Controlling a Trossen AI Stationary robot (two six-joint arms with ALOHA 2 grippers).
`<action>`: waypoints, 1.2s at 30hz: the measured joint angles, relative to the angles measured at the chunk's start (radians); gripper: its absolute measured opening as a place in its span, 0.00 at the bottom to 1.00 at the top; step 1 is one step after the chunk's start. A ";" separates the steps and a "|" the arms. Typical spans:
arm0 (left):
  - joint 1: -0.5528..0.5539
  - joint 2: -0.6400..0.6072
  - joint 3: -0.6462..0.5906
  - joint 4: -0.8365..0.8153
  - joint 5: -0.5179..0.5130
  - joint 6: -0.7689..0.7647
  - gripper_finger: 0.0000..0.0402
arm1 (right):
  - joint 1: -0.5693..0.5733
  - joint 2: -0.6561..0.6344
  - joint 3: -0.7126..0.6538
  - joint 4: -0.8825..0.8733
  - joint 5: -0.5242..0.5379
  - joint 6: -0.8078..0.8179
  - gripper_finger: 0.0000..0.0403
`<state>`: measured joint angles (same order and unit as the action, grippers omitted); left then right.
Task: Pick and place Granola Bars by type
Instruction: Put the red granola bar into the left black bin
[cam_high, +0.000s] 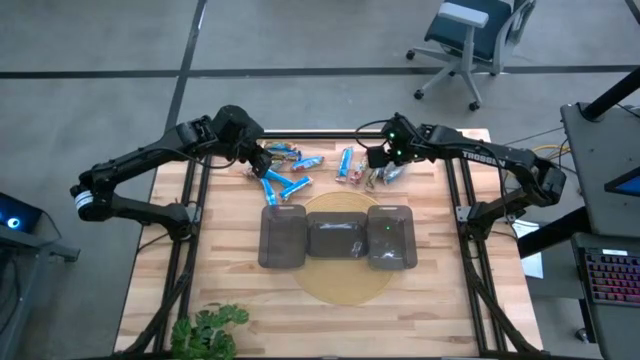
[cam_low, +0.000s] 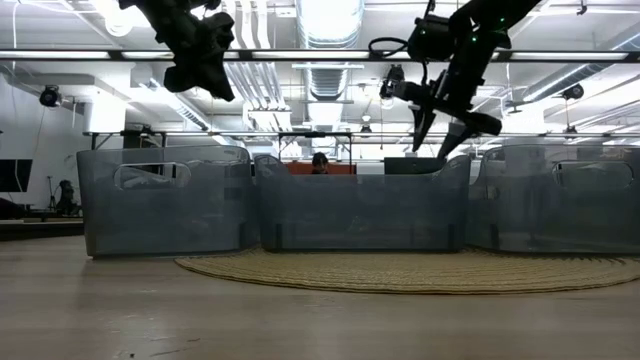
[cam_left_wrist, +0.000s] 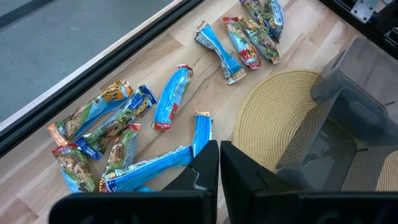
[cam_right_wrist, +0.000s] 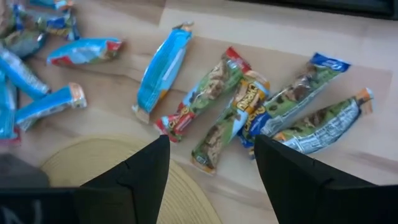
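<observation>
My right claw (cam_right_wrist: 211, 168) hangs part open and empty above the Granola Bars (cam_right_wrist: 233, 115), the mixed-colour cluster lying just ahead of its fingertips on the bare wood, at the edge of the woven mat (cam_right_wrist: 99, 158). A blue bar (cam_right_wrist: 161, 65) lies just beside that cluster, and more blue ones are scattered farther off toward my left claw (cam_left_wrist: 219, 165), which is clenched on nothing and hovers over its own heap.

I judge these bars light, with crinkly, slick foil that would slide under a shallow pinch. I would straddle one across its narrow middle, where the filling gives some stiffness, not at the flat crimped ends.

The wrappers carry printing, but I cannot read any brand. "TROSSEN" shows on my right arm (cam_high: 487, 153).

The three trays (cam_high: 283, 237) stand on the near side of my claw, on the mat.
</observation>
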<state>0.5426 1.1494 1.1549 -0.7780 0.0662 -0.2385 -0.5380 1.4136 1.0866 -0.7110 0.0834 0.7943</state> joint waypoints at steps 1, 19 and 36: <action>0.000 0.000 0.000 0.000 0.000 0.000 0.00 | 0.000 0.000 0.000 0.000 -0.011 -0.015 0.56; 0.001 -0.001 0.000 -0.034 0.022 0.059 0.00 | -0.002 0.000 0.140 -0.017 -0.114 -0.270 0.56; 0.000 -0.005 0.000 -0.045 0.049 0.085 0.00 | -0.011 0.084 0.270 -0.264 -0.243 -0.460 0.56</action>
<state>0.5423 1.1442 1.1549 -0.8234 0.1150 -0.1539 -0.5491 1.4971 1.3567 -0.9749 -0.1593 0.3339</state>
